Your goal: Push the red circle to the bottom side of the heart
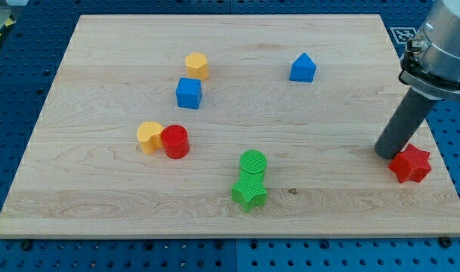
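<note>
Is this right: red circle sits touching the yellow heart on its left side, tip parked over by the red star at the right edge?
One detail is off. The red circular block does touch the yellow heart-shaped block, but on the heart's right side in the camera view, not its left. The rest holds: my tip sits beside the red star-shaped block near the wooden board's right edge.

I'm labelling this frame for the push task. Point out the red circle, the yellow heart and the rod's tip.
red circle (175, 140), camera view, top face
yellow heart (148, 136), camera view, top face
my tip (385, 153), camera view, rod's lower end
</note>
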Robot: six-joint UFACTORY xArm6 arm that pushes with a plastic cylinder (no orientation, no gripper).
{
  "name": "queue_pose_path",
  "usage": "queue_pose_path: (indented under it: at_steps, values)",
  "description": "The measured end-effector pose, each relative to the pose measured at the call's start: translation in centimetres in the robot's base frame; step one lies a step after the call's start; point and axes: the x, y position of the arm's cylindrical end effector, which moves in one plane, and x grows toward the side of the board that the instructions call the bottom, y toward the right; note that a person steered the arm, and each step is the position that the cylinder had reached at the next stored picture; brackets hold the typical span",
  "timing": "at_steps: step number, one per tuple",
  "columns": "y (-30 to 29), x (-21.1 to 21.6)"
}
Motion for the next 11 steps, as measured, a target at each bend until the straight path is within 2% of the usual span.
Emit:
queue_pose_path:
  at_steps: [2,3,4,6,11]
  values:
    - [-13.4,-0.9]
    - [-20.5,-3.8]
    - [-25.8,-4.3]
    - [-27.6,-4.0]
    - [-28.9,0.7]
